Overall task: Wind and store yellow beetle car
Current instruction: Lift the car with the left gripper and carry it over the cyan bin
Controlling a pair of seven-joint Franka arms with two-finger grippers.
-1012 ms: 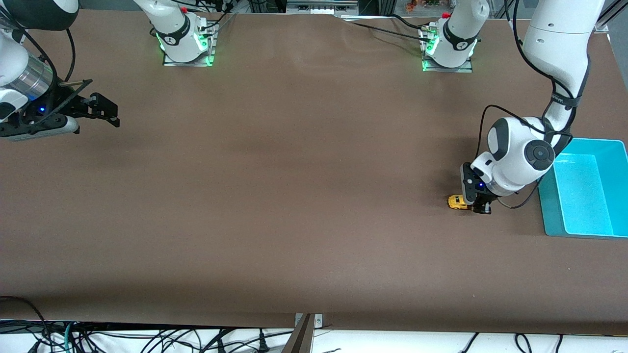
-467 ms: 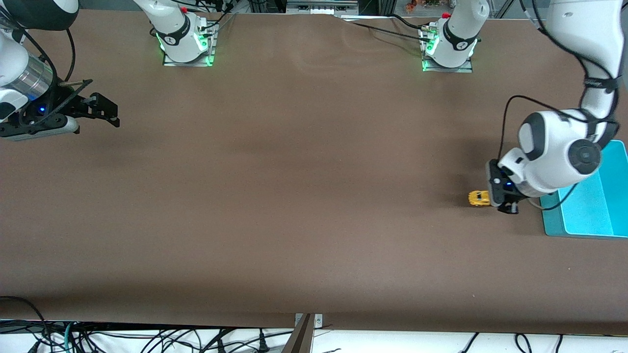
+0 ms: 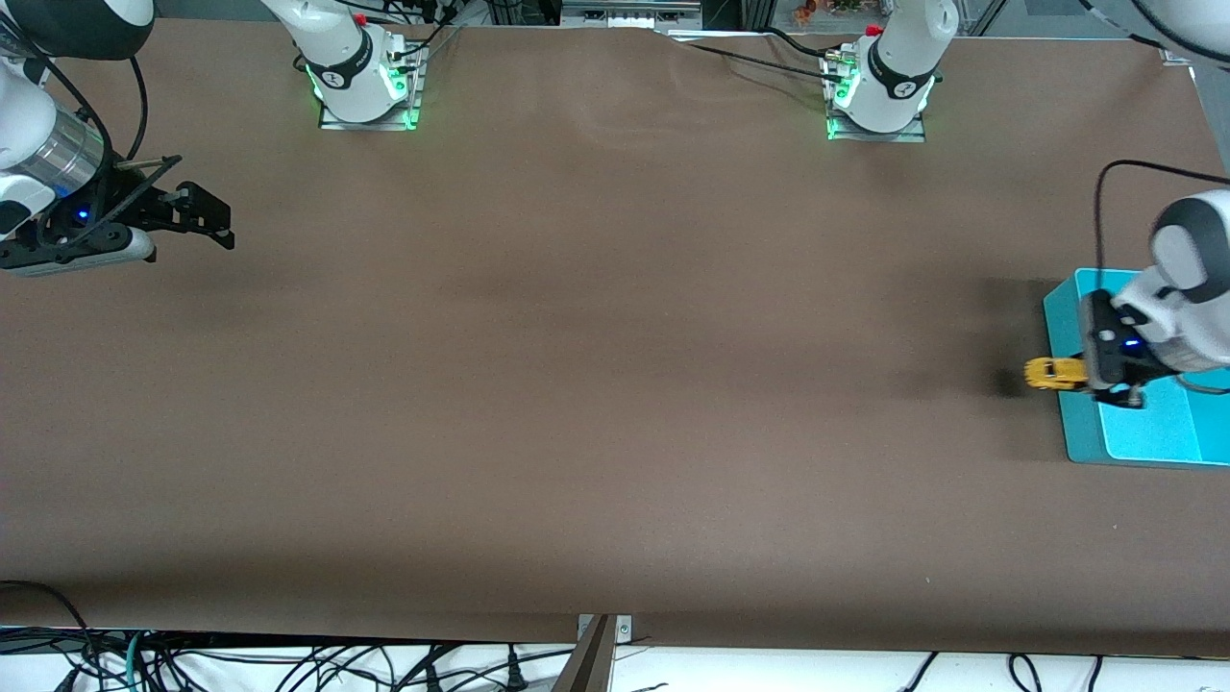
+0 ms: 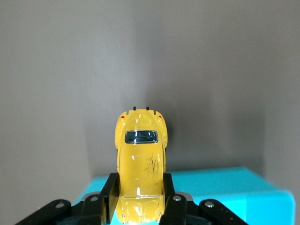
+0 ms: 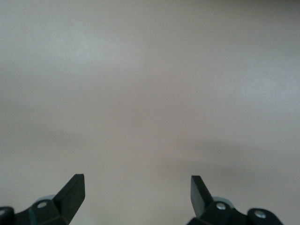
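The yellow beetle car (image 3: 1049, 373) hangs in the air, pinched between the fingers of my left gripper (image 3: 1095, 373), which is shut on it. It hovers over the teal bin's rim (image 3: 1065, 384) at the left arm's end of the table. In the left wrist view the yellow beetle car (image 4: 140, 154) sticks out past the left gripper (image 4: 139, 185), with the teal bin (image 4: 225, 192) below it. My right gripper (image 3: 207, 216) waits open over the table at the right arm's end; in its wrist view the right gripper (image 5: 137, 190) has nothing between its fingers.
The brown table (image 3: 596, 384) is bare around the bin. Both arm bases (image 3: 365, 77) stand along the edge farthest from the front camera. Cables hang below the table's nearest edge (image 3: 288, 663).
My left gripper has carried the yellow beetle car off the table surface toward the teal bin and now holds it over the bin's rim. The right arm has not moved.
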